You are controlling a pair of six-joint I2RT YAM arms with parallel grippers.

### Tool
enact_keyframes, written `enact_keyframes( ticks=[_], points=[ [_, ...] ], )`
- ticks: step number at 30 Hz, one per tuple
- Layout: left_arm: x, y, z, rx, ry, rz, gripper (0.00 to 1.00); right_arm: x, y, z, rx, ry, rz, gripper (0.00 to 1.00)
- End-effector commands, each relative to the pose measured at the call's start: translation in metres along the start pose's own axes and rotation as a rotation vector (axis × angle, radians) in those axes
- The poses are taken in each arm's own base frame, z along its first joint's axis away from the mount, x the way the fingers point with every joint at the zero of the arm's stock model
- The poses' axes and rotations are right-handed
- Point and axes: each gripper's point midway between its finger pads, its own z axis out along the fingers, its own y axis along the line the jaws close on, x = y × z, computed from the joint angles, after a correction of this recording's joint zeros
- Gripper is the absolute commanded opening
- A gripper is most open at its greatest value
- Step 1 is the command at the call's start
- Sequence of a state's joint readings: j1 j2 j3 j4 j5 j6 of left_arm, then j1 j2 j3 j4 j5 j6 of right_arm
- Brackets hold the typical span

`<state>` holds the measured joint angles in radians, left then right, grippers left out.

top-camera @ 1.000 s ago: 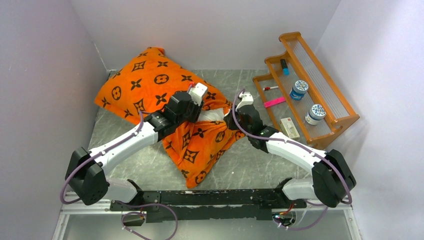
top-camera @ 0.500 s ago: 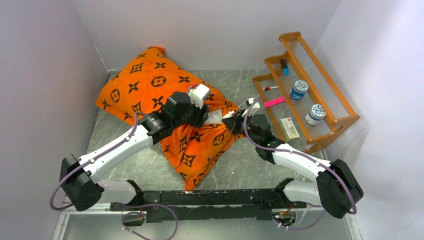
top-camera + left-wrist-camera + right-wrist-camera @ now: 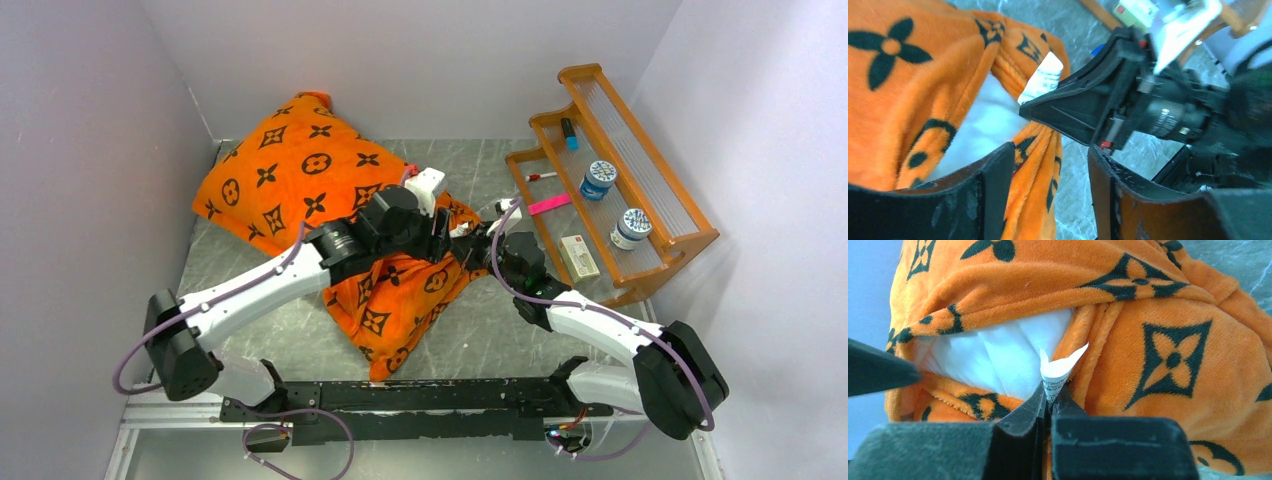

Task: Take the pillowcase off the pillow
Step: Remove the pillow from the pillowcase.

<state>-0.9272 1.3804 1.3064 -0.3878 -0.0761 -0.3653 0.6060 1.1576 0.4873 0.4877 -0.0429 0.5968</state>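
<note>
Orange plush pillowcase [image 3: 1173, 340] around plump white pillow [image 3: 998, 360]

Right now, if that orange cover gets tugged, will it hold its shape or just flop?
Probably floppy: the pillowcase bunches and folds around its opening. It looks plush, so it is likely grippy rather than slippery. The right tool pinches only its white label, which might slip free, and the pillow inside will likely drag along.

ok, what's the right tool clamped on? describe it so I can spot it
Start at the orange pillowcase; at its opening the white pillow peeks out. There the right tool pinches a small white printed label, the only thin strip among plush orange folds.
</note>
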Motion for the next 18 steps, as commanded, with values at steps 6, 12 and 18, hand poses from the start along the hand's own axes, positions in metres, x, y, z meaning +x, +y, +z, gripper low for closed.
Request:
enact_keyframes(
  ticks=[6, 12, 18],
  points=[
    [0.029, 0.042, 0.035, -0.297, 0.082, -0.146, 0.76, 0.026, -0.01, -0.006, 0.004, 0.088, -0.021, 0.0],
    [0.027, 0.065, 0.039, -0.442, 0.07, -0.135, 0.82, 0.024, -0.01, -0.007, 0.002, 0.083, -0.044, 0.0],
    [0.021, 0.087, 0.035, -0.568, 0.019, -0.101, 0.84, 0.025, -0.012, -0.008, 0.006, 0.08, -0.057, 0.0]
  ],
)
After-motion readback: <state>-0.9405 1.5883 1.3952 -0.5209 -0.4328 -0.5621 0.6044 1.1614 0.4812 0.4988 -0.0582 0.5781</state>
